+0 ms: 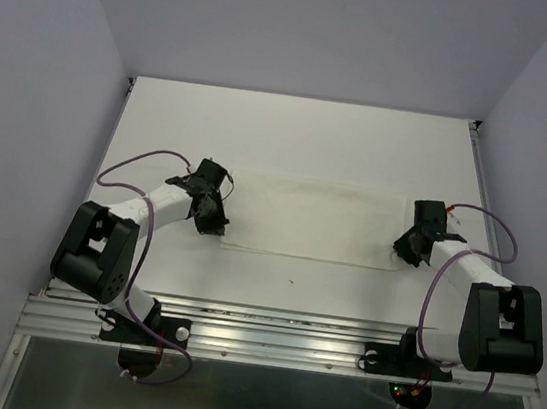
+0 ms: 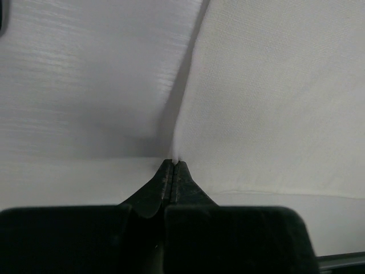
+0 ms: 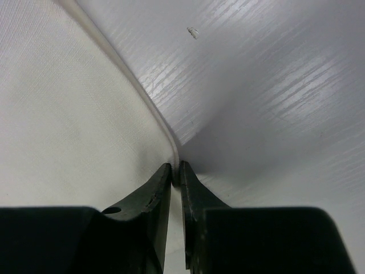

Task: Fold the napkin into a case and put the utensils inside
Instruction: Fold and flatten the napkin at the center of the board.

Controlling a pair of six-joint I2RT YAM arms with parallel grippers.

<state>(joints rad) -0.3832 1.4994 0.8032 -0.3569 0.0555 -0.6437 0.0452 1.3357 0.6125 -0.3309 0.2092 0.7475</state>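
Top external view: flat white counter (image 1: 302, 138), matt, boxed on three sides by plain pale lavender-grey walls (image 1: 27, 81). A ribbed aluminium rail (image 1: 276, 341) along the near edge carries both arm bases. Thin, soft white rectangular napkin (image 1: 312, 220) lies spread mid-counter, long side across, barely distinct from the surface. Left gripper (image 1: 215, 225) is at the napkin's near left corner, right gripper (image 1: 404, 254) at its near right corner, the two well apart. Purple cables (image 1: 133, 161) loop off each arm. Small dark speck (image 1: 292, 282) on bare counter just nearer than the napkin. Left wrist view: black fingers (image 2: 185, 185) clenched tip to tip on the napkin's edge; the cloth rises off the counter there and throws a grey shadow to its left. Right wrist view: fingers (image 3: 154, 194) pinch the napkin's rolled edge with only a sliver between them. Counter grain shows as fine glossy streaks, with one tiny dark fleck (image 3: 194, 32) on it.
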